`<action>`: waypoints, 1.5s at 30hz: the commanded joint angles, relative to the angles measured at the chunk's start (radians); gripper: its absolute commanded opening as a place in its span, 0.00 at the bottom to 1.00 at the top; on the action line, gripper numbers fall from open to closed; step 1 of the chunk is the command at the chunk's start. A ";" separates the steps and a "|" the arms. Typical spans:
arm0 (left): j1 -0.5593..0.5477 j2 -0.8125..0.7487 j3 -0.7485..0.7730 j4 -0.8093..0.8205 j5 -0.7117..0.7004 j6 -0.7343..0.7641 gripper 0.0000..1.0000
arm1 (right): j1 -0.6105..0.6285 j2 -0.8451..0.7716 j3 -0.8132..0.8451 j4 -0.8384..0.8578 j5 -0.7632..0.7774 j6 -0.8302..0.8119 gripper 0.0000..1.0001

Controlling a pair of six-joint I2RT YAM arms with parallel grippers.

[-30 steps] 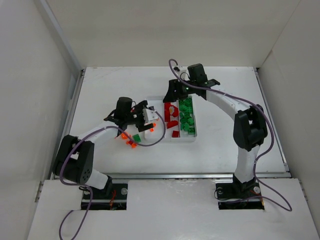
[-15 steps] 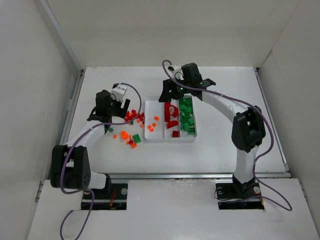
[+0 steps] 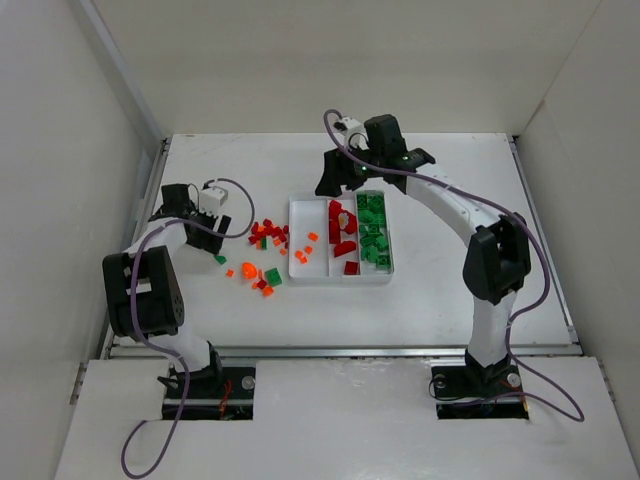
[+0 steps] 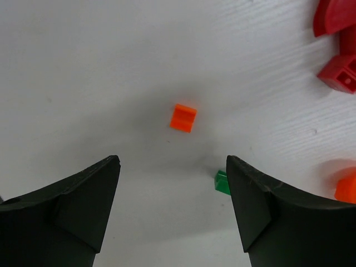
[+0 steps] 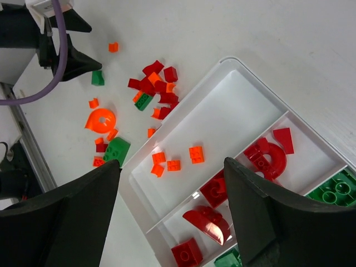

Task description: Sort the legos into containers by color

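The left end effector [image 4: 172,162] stands wide and empty low over the tabletop [image 4: 83,67], well left of the tray [image 3: 300,275]. A small orange brick [image 4: 183,117] lies ahead of its gap, and a small green piece [image 4: 222,182] lies just beside one finger. Dark red pieces [image 4: 340,73] sit off to one side. The right end effector [image 5: 169,165] is also spread wide, holding nothing, above the tray's far end. Loose legos [image 3: 268,236] in all three colours lie scattered on the tabletop just left of the tray, among them an orange ring [image 5: 102,119] and a green brick [image 5: 115,150]. In the tray, the left compartment [image 3: 303,215] holds a few orange bricks, the middle compartment [image 5: 308,161] dark red ones, and the right compartment [image 3: 391,255] green ones.
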 commanded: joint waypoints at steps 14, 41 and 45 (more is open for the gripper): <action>0.000 0.155 0.113 -0.012 0.090 0.148 0.54 | 0.001 -0.017 -0.015 0.024 -0.002 -0.021 0.80; -0.280 0.171 0.416 -0.143 0.301 0.025 0.00 | 0.010 -0.087 -0.082 0.044 0.105 0.018 0.80; -0.352 0.206 0.412 -0.126 0.399 0.016 0.00 | 0.010 -0.117 -0.111 0.053 0.128 0.027 0.80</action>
